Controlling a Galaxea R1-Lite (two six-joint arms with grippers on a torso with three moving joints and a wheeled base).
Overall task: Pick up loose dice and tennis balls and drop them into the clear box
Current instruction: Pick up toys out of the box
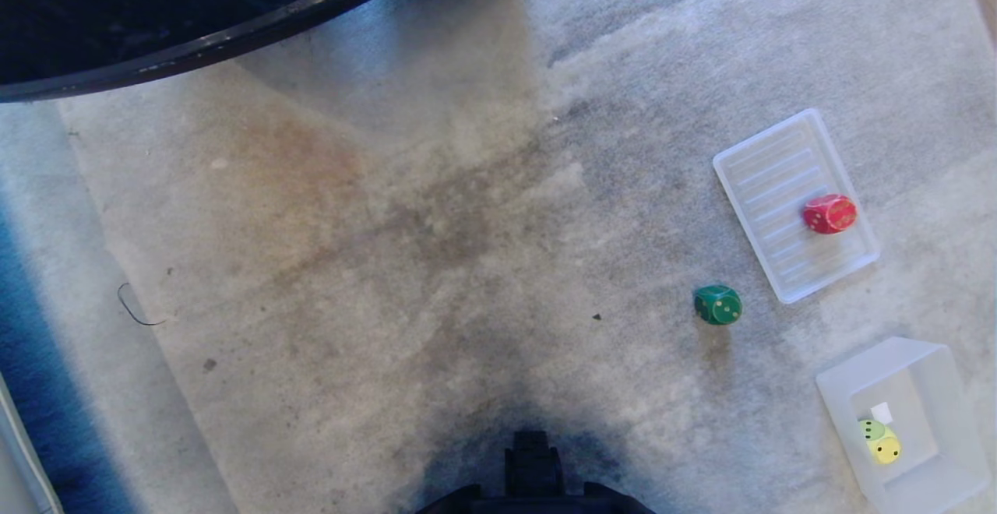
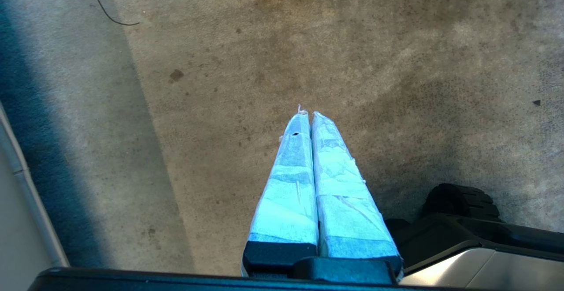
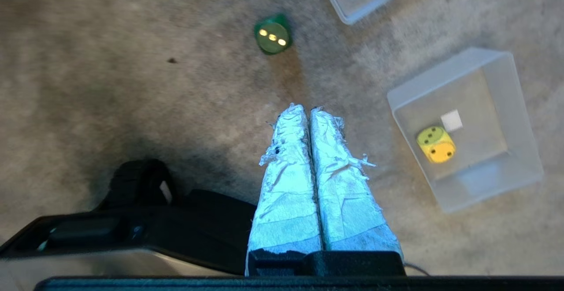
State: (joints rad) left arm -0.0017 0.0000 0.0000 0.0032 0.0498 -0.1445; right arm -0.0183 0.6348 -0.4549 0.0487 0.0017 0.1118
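On the grey carpet a dark green die (image 1: 717,304) (image 3: 272,34) lies loose at the right. A red die (image 1: 829,213) rests on a flat ribbed translucent tray (image 1: 767,163). The clear box (image 1: 845,380) (image 3: 515,83) stands at the lower right with a yellow die (image 1: 884,445) (image 3: 436,144) inside. No tennis balls are in view. My right gripper (image 3: 309,110) is shut and empty, above bare carpet between the green die and the clear box. My left gripper (image 2: 309,114) is shut and empty over bare carpet. Neither gripper shows in the head view.
A round black table edge (image 1: 234,35) curves across the upper left. My dark base (image 1: 533,475) sits at the bottom centre. A thin black wire loop (image 1: 136,308) lies on the carpet at the left, beside a dark blue strip (image 1: 39,374).
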